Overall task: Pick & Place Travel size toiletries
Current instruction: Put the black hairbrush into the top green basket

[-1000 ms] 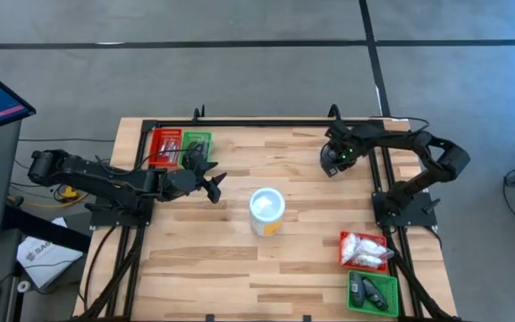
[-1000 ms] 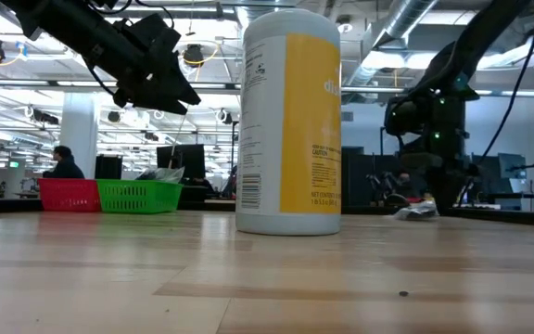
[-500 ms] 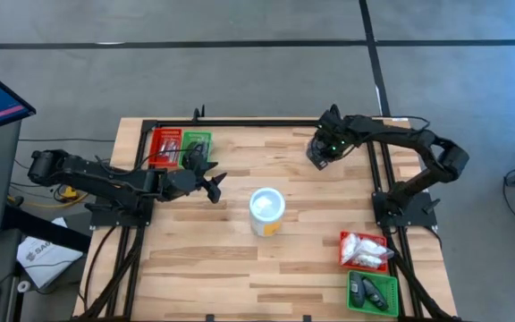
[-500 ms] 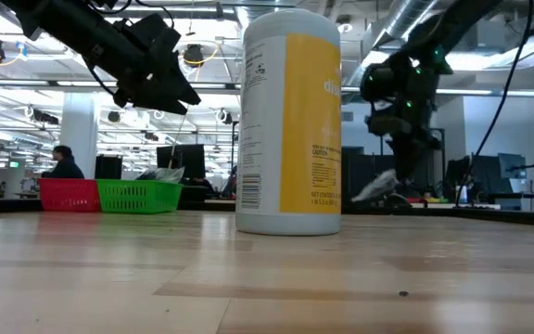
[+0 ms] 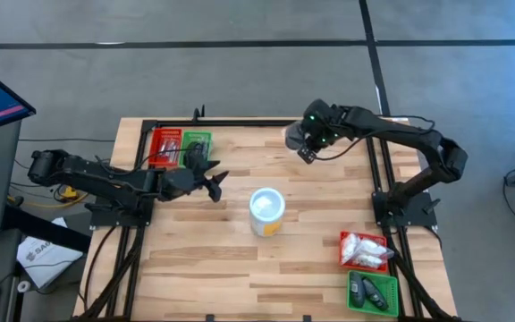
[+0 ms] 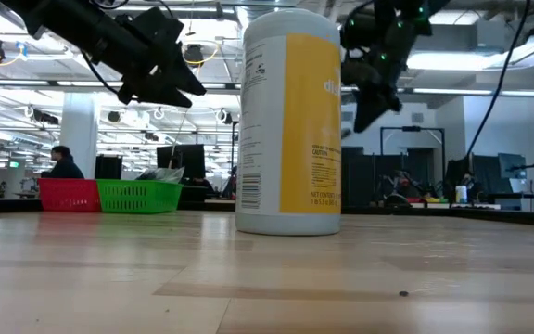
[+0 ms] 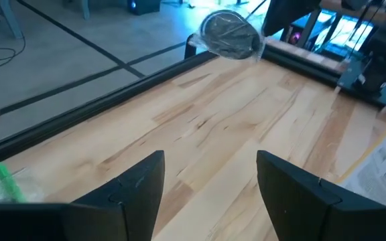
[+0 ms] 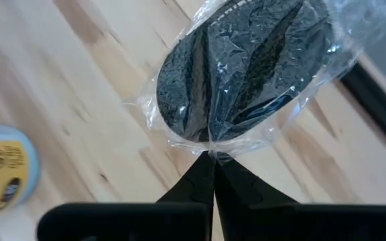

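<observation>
White-and-yellow canister (image 6: pixel 288 121) upright on wood table (image 6: pixel 248 278). Red tray (image 6: pixel 67 195) touching green tray (image 6: pixel 139 196) far left. Two dark arms overhead.

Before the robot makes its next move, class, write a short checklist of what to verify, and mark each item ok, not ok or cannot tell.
1. Right hand shut on the dark round piece: ok, it pinches the clear wrapper's edge.
2. Piece lifted clear of the table: ok, the left wrist view shows it hanging in the air.
3. Left hand open and holding nothing: ok, it hovers beside the green tray.
4. Path to the far-left trays free of the white cup: ok, the cup stands nearer the middle.
5. Grip firm enough for travel: cannot tell, only the wrapper is held.
6. Which tray takes it: cannot tell.
</observation>
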Available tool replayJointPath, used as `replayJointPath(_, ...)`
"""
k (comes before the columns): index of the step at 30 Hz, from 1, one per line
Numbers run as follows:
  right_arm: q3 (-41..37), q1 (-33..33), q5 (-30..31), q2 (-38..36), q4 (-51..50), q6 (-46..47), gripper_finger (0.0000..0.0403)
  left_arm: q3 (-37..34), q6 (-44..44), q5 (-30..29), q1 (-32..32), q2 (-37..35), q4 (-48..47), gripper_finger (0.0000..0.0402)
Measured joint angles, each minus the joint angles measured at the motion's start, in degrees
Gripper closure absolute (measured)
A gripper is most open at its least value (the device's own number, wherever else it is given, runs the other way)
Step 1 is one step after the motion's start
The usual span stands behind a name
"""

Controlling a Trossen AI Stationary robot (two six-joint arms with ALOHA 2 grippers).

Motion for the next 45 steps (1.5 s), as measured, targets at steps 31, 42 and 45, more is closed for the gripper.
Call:
replayJointPath(31,14.15,17.17,2.86,-0.02,10.45,-9.85,0.0403,-0.02,0.43,16.70,8.76,0.39,27.48,0.0175)
replayJointPath(42,15.36,20.40,4.59,-0.02,15.26,-12.44,0.0403,-0.02,-1.31,24.20,12.23,0.39,34.96,0.0175)
replayJointPath(45,15.36,20.88,4.61,-0.02,16.32,-12.92,0.0403,-0.02,-1.65,24.20,12.48,0.40,35.74,0.0175)
